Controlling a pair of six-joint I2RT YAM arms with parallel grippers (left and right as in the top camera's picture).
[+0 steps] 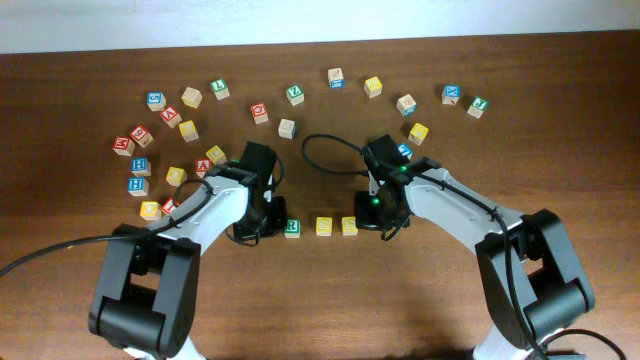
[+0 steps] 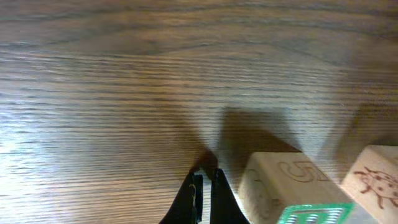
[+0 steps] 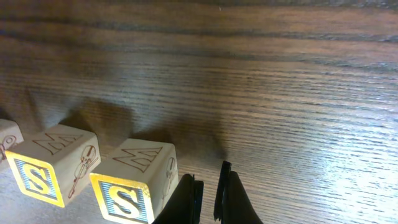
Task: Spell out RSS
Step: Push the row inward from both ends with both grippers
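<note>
The green R cube [image 1: 292, 228] and two yellow S cubes [image 1: 324, 226] [image 1: 349, 226] stand in a row near the table's middle front. My left gripper [image 1: 262, 226] sits just left of the R cube, shut and empty. In the left wrist view its fingers [image 2: 205, 186] rest on bare wood beside the R cube [image 2: 292, 186]. My right gripper [image 1: 376, 222] sits just right of the last S cube, shut and empty. In the right wrist view its fingers [image 3: 210, 186] are next to the nearer S cube [image 3: 134, 183], with the other S cube [image 3: 53, 165] further left.
Several other lettered cubes lie scattered in an arc across the back and left of the wooden table [image 1: 450, 290], such as a white cube [image 1: 287, 128], a yellow cube [image 1: 418, 133] and a blue cube [image 1: 138, 186]. A ladybug-faced cube [image 2: 376, 180] shows past the R cube.
</note>
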